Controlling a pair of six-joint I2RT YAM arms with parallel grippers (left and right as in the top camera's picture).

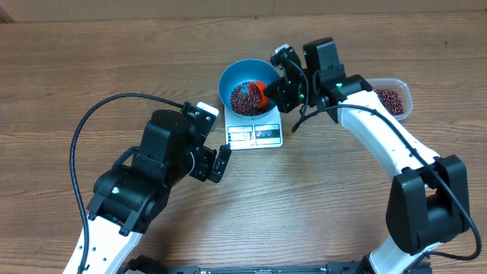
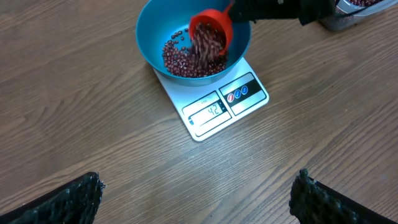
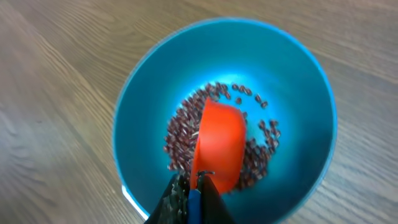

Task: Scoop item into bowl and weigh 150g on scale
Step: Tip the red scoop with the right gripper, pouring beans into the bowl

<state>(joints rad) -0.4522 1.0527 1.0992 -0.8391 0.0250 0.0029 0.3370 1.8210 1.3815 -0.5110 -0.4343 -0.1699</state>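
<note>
My right gripper (image 1: pixel 280 85), pinching the red scoop (image 1: pixel 259 92), holds it tipped over the bowl (image 1: pixel 230 78) at upper centre; the container (image 1: pixel 405 91) lies further right, on my side.

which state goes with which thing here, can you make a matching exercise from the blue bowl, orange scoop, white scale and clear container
Things
1. round bright blue bowl
2. orange-red plastic scoop
3. white flat rectangular kitchen scale
4. clear rectangular plastic container

States
A. tilted, spilling small dark red beans
B. stands apart from the rest, beans inside
C. shows digits, carries another thing
D. sits on the scale, beans in its bottom

Pairs: 1-D, 2-A, 3-C, 4-B
</note>
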